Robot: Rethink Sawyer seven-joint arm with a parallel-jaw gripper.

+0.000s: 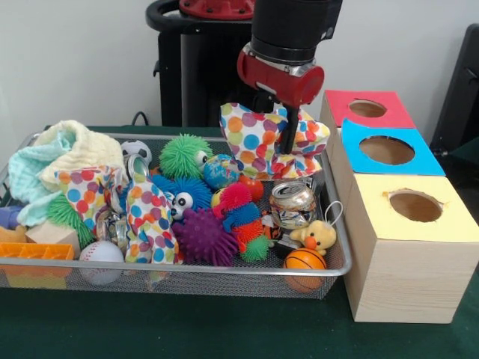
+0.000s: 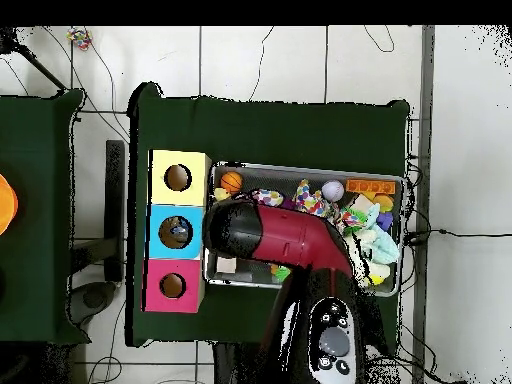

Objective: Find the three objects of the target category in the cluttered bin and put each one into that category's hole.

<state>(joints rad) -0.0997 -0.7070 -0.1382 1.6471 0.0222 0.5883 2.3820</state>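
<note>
My gripper [image 1: 287, 148] hangs over the far right part of the wire bin [image 1: 224, 272], shut on a white cloth with coloured dots [image 1: 251, 138]. The cloth is lifted clear of the pile and drapes around the dark fingers. Two more dotted cloths lie in the bin, one at the left [image 1: 90, 187] and one near the front [image 1: 150, 221]. To the right stands a wooden box with a red-topped hole [image 1: 367, 108], a blue-topped hole [image 1: 387, 149] and a yellow-topped hole [image 1: 415, 206]. In the overhead view the arm [image 2: 270, 235] hides the gripper and part of the cloth.
The bin holds spiky balls [image 1: 203, 235], a crushed can [image 1: 292, 203], a small basketball [image 1: 304, 259], a baseball [image 1: 101, 253], a yellow duck [image 1: 318, 235], an orange brick [image 1: 34, 250] and a pale towel [image 1: 63, 153]. The box touches the bin's right side.
</note>
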